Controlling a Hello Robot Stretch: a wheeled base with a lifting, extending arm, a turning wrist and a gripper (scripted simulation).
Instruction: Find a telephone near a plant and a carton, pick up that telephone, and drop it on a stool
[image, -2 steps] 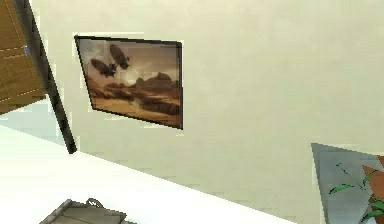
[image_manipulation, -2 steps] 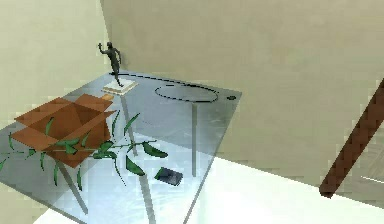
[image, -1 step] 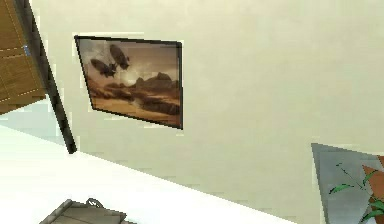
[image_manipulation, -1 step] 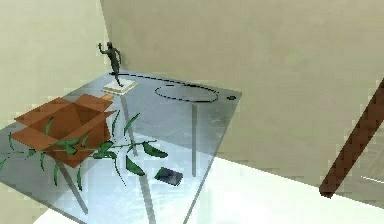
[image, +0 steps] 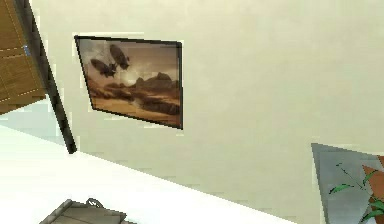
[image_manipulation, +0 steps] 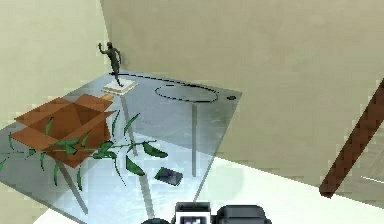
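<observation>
A glass table (image_manipulation: 215, 115) stands against the cream wall in the arm side view. On its left part sits an open brown carton (image_manipulation: 62, 122), with a leafy green plant (image_manipulation: 110, 150) spreading in front of it. A small dark flat slab (image_manipulation: 168, 176), possibly the telephone, lies near the table's front edge, right of the leaves. At the bottom edge the gripper (image_manipulation: 158, 219) shows just its dark top beside a white marked square. Its far end is cut off, so I cannot tell whether it holds anything.
A dark figure statue (image_manipulation: 117, 62) on a white base and a dark ring (image_manipulation: 187, 93) lie on the table's far part. A brown beam (image_manipulation: 355, 140) leans at the right. The forward view has a framed airship picture (image: 132, 80), a dark post (image: 50, 80) and the table's corner (image: 335, 170).
</observation>
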